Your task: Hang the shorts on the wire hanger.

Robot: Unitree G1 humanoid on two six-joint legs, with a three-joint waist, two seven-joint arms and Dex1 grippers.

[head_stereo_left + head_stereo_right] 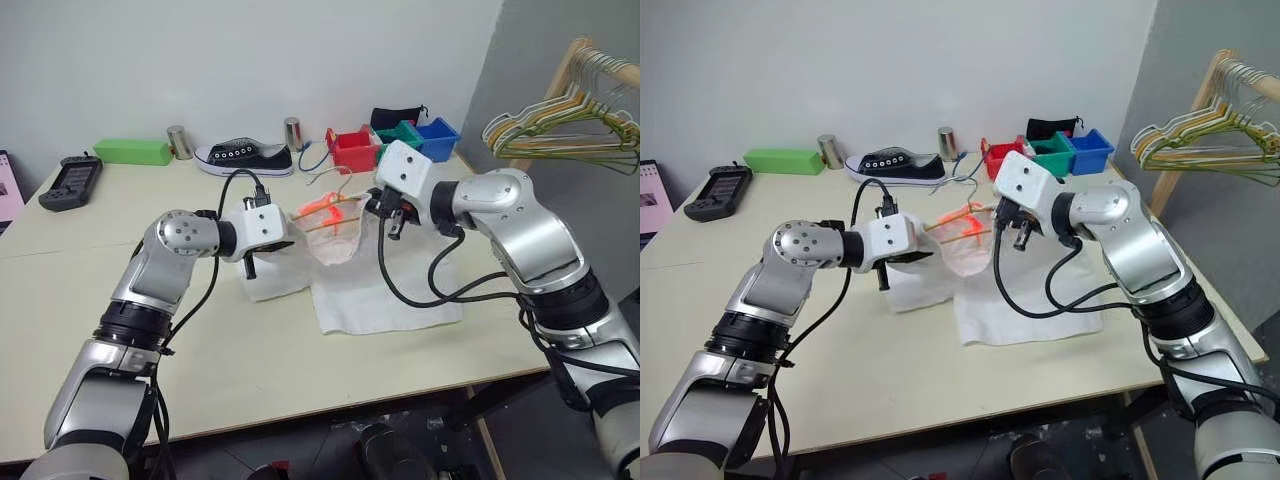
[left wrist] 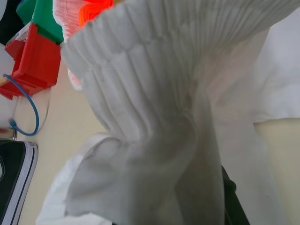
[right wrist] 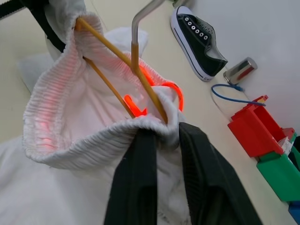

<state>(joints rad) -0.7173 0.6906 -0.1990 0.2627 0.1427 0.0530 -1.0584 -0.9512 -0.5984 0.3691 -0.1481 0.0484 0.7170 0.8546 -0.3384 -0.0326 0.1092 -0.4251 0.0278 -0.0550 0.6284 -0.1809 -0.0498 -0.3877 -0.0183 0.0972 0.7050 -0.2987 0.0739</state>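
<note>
wire hanger point(image 3: 123, 61) inside shorts point(image 3: 70, 140) waistband

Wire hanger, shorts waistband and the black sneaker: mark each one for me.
wire hanger point(image 3: 117, 54), right wrist view: on its yellow arm crossing the waist opening.
shorts point(image 3: 70, 152), right wrist view: on the ribbed elastic waistband.
black sneaker point(image 1: 245, 157), left eye view: on its laced upper.

Both arms reach inward over the table, wrists bent toward each other. The left gripper point(image 1: 262, 262) at 9 o'clock is clamped tight on cloth. The right gripper point(image 3: 164, 136) at 3 o'clock pinches a gathered edge between its black fingers point(image 3: 136, 178).
</note>
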